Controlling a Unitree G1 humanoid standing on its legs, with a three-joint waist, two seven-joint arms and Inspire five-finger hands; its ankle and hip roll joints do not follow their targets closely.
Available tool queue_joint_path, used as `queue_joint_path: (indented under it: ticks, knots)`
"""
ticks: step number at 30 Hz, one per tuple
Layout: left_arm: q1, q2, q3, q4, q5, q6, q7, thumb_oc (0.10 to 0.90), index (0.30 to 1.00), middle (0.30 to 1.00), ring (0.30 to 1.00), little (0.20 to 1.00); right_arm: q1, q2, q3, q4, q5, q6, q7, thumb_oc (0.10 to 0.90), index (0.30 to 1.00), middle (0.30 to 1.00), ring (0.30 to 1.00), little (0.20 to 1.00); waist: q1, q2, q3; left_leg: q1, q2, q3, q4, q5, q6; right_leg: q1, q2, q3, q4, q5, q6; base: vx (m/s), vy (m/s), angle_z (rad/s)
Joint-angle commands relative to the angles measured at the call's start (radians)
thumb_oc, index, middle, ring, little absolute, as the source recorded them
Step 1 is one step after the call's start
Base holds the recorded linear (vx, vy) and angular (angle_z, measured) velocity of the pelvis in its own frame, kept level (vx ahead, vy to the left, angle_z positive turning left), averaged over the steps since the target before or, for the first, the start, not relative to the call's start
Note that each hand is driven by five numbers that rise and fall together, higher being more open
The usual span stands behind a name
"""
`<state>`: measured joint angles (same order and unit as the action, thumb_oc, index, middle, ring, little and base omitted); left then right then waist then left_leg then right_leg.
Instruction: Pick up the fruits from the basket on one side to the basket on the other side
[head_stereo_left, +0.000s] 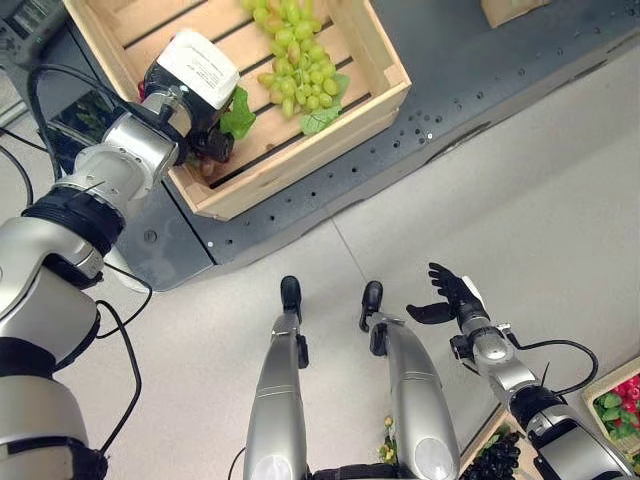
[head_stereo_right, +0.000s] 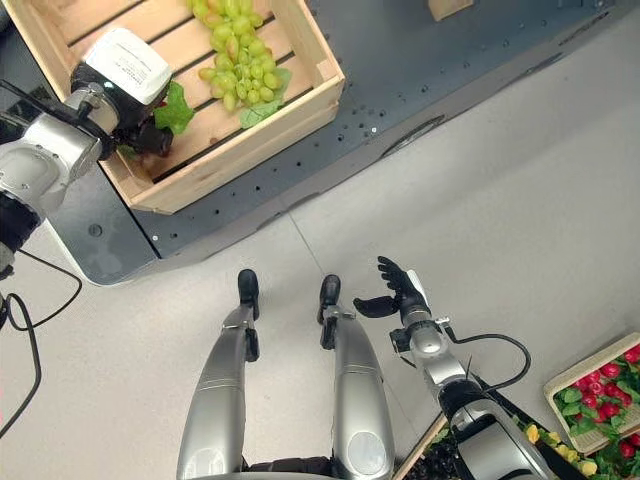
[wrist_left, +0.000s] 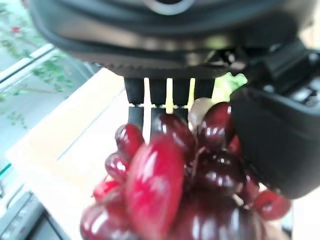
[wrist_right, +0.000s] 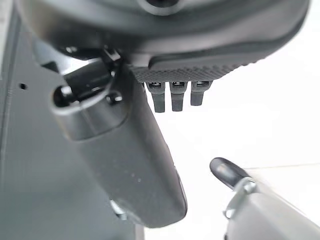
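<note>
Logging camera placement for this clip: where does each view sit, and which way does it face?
Left eye view: head, facing down at wooden crate, green grapes, left hand.
Right eye view: same, slightly offset; right hand open over floor.
Left wrist view: along the left hand's fingers, curled round red grapes.
Right wrist view: along the empty right hand.
Both eye views share crate and hands.

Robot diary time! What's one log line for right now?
left hand: holding red grapes over wooden crate | green grapes: in crate | right hand: open, empty, above floor
</note>
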<state>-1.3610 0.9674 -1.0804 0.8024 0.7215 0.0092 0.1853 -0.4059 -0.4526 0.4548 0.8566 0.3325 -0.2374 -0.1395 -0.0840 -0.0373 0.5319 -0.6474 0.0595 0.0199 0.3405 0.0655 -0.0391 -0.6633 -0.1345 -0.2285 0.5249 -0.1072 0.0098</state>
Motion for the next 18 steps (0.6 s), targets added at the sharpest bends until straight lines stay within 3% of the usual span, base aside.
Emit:
queue_joint_path:
  ticks: [1, 3, 4, 8, 11, 18]
  knots:
    - [0.048, 0.137, 0.234, 0.039, -0.380, 0.008, 0.181, 0.400, 0.300, 0.300, 0.300, 0.300, 0.088, -0.049, -0.059, -0.085, 0.049, -0.074, -0.044, 0.800, 0.900, 0.900, 0.900, 0.900, 0.035, 0.013, -0.012, 0.087, 0.000, 0.083, 0.079, -0.122, 0.027, 0.098, -0.015, 0.085, -0.078, 0.065, 0.078, 0.00, 0.000, 0.00]
    - [0.117, 0.109, 0.371, 0.039, -0.542, -0.031, 0.213, 0.400, 0.300, 0.300, 0.300, 0.300, 0.100, -0.037, -0.057, -0.119, 0.035, -0.071, -0.052, 0.800, 0.900, 0.900, 0.900, 0.900, 0.038, 0.013, -0.012, 0.120, 0.000, 0.086, 0.071, -0.125, 0.027, 0.127, -0.014, 0.089, -0.082, 0.059, 0.079, 0.00, 0.000, 0.00]
    - [0.175, 0.080, 0.485, 0.040, -0.670, -0.091, 0.239, 0.400, 0.300, 0.300, 0.300, 0.300, 0.114, -0.022, -0.054, -0.149, 0.017, -0.072, -0.062, 0.800, 0.900, 0.900, 0.900, 0.900, 0.039, 0.012, -0.012, 0.151, -0.001, 0.086, 0.066, -0.129, 0.027, 0.156, -0.015, 0.091, -0.087, 0.054, 0.081, 0.04, -0.030, 0.02]
    - [0.283, 0.017, 0.689, -0.021, -0.893, -0.178, 0.240, 0.400, 0.300, 0.300, 0.300, 0.300, 0.145, 0.012, -0.046, -0.231, -0.027, -0.070, -0.083, 0.800, 0.900, 0.900, 0.900, 0.900, 0.043, 0.010, -0.012, 0.257, -0.004, 0.087, 0.033, -0.138, 0.026, 0.252, -0.025, 0.088, -0.116, 0.045, 0.088, 0.04, -0.033, 0.02]
    - [0.326, -0.022, 0.752, -0.054, -1.009, -0.185, 0.245, 0.400, 0.300, 0.300, 0.300, 0.300, 0.152, 0.026, -0.042, -0.272, -0.053, -0.068, -0.093, 0.800, 0.900, 0.900, 0.900, 0.900, 0.041, 0.016, -0.019, 0.313, -0.007, 0.087, 0.006, -0.138, 0.023, 0.306, -0.033, 0.086, -0.137, 0.042, 0.090, 0.05, 0.008, 0.03]
    - [0.433, -0.091, 0.868, -0.105, -1.212, -0.243, 0.256, 0.400, 0.300, 0.300, 0.300, 0.300, 0.196, 0.024, -0.019, -0.386, -0.129, -0.059, -0.098, 0.800, 0.900, 0.900, 0.900, 0.900, 0.021, 0.039, -0.106, 0.439, -0.015, 0.090, -0.062, -0.143, 0.012, 0.434, -0.052, 0.073, -0.214, 0.036, 0.090, 0.09, 0.041, -0.04]
